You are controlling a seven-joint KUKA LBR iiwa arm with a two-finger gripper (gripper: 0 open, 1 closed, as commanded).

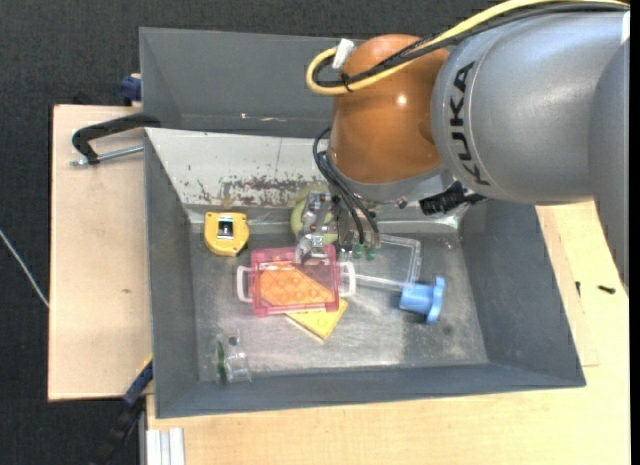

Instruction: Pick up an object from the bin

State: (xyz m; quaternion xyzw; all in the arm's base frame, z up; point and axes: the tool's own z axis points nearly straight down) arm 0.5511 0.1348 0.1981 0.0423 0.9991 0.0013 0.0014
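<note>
The gripper (320, 238) is seen low in the middle of the grey bin (505, 283), at the upper right corner of a pink translucent case (290, 289) with white handle loops at its ends. This case lies flat on the bin floor and is judged to be the likeliest thing to be picked. Whether the gripper is spread or closed cannot be told, as its tip is seen from above and cluttered by cables. Nothing can be said to be held. A flat yellow-orange piece (320, 324) is tucked under the case's lower right edge. A clear tube with a blue cap (424, 299) lies just beside the case on the right, and a dull green round thing (300, 215) sits close behind the gripper. A yellow tape measure (226, 232) lies apart to the left, and a small clear item (230, 358) lies in the near left corner. For the step to go well, the case should be taken across a narrow edge or a handle loop rather than its broad face. The descent should be kept clear of the tube, and the lift should be made straight up so that the piece underneath is not dragged along. The letters "KUKA" (462, 103) can be read on the grey arm. A dark label on the tape measure cannot be read.
</note>
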